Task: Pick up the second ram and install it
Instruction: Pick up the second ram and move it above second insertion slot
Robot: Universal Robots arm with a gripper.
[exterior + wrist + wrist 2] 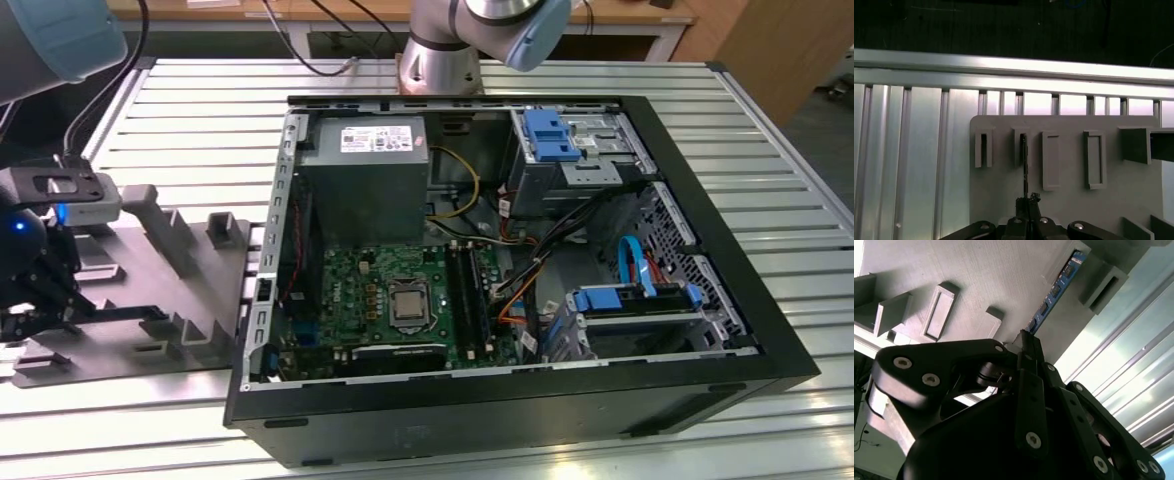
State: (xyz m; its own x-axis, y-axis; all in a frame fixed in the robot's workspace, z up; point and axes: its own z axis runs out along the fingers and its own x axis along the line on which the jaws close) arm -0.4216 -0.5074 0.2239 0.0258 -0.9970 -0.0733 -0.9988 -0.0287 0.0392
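The second ram (1054,292) is a thin dark-blue stick standing on edge along the grey moulded tray (989,275). In the first wrist view the ram (1024,165) shows edge-on, with its far end at a tray slot (1021,146). My gripper (1024,342) is shut on the stick's near end, its black fingers (1026,202) pressed together around it. In the exterior view the gripper (30,318) is at the far left over the tray (160,290), with the ram (120,313) a dark line beside it. I cannot tell whether the stick rests in the tray or is lifted off it.
An open black computer case (534,400) lies at the exterior view's right of the tray, holding a green motherboard (387,295), its long black memory slots (465,285), a grey power supply (363,180) and blue drive brackets (547,135). All stand on a ribbed metal table (200,130).
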